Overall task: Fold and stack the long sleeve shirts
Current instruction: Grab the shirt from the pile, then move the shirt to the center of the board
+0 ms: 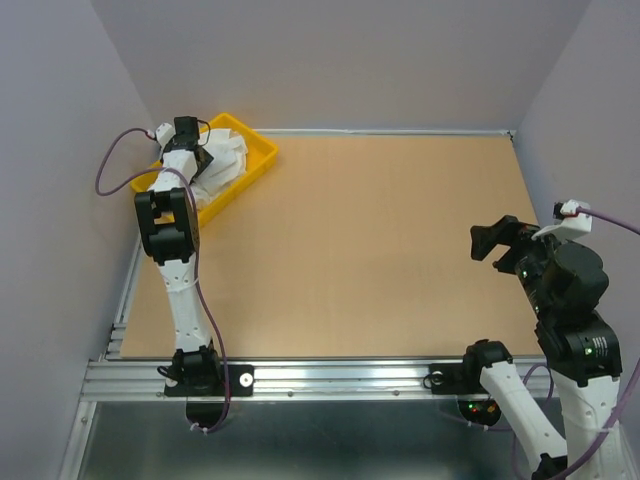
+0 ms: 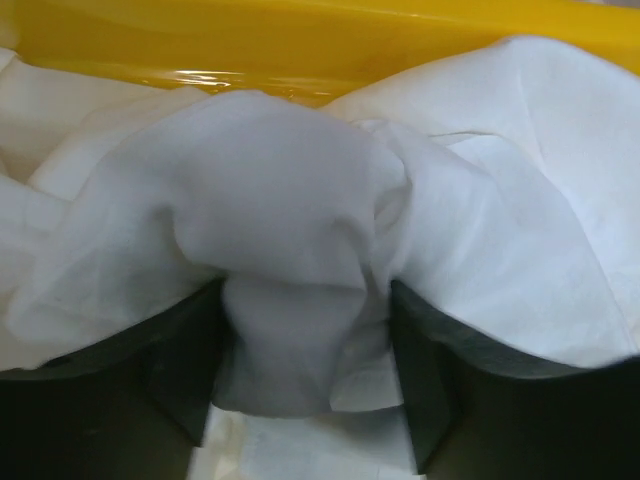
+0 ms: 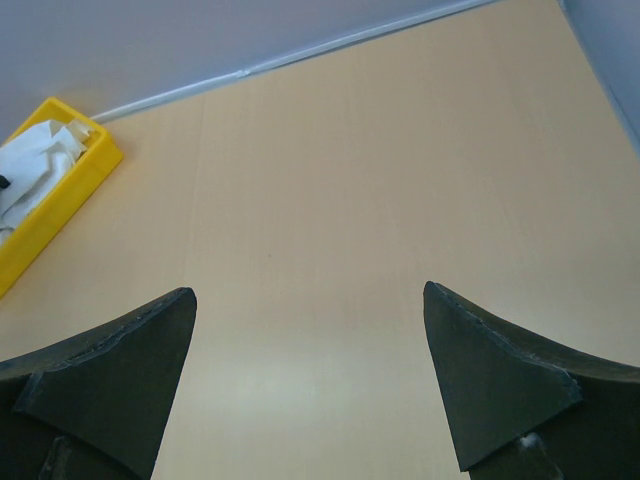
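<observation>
A crumpled white long sleeve shirt [image 1: 226, 160] lies in the yellow tray [image 1: 263, 152] at the far left corner. My left gripper [image 1: 200, 158] reaches down into the tray. In the left wrist view, a gathered fold of the shirt [image 2: 290, 230] is pinched between the two dark fingers of the left gripper [image 2: 305, 310], with the tray wall [image 2: 300, 40] just behind. My right gripper [image 1: 490, 240] is open and empty, held above the table at the right. Its wrist view shows the right gripper [image 3: 310, 300] over bare table, with the tray [image 3: 62, 208] and shirt [image 3: 35, 160] far off.
The tan table [image 1: 380, 240] is walled by grey panels at the back and both sides. A metal rail [image 1: 330, 378] runs along the near edge. A purple cable [image 1: 110, 165] loops beside the left arm near the left wall.
</observation>
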Motion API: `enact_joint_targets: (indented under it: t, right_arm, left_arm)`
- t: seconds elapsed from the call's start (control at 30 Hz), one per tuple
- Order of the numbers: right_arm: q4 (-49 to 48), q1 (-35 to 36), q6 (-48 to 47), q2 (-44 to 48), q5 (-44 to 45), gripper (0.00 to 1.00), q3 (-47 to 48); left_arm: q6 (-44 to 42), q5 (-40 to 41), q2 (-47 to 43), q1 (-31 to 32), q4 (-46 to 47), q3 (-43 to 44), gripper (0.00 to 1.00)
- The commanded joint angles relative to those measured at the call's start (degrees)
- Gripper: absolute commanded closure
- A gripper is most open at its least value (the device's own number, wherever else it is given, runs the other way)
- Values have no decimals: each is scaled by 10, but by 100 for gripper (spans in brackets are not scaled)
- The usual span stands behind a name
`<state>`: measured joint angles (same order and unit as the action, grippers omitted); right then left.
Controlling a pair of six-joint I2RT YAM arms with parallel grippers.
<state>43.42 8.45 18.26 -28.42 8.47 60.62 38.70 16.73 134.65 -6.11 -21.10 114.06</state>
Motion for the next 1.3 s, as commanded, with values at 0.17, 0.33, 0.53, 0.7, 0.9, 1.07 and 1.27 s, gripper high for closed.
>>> enact_joint_targets:
  t: [0.17,0.33,0.53,0.7,0.9,1.07,1.27]
  right_arm:
    - [-13,0,-9,-16,-33,0,4]
    - [-12,0,-24,-8,-56,0,4]
    - [-12,0,-43,14,-69,0,11]
    - [-12,0,-54,36,-80,0,15]
    - [-11,0,-58,68,-122,0,20]
    - [-8,0,-62,87,-148,0,21]
    - [2,0,-69,102,-197,0,22]
  left_arm:
    - [-63,-55,-43,-1,38,13,95]
    - [-82,-102,-157,3,109,20,100]
    - [-155,-165,-270,79,166,65,100]
    - [-189,-207,-335,166,186,108,100]
    - [-221,-233,-392,288,200,53,100]
    - [-234,-248,-438,367,222,-86,25]
    - [-117,-204,-568,377,285,-374,1]
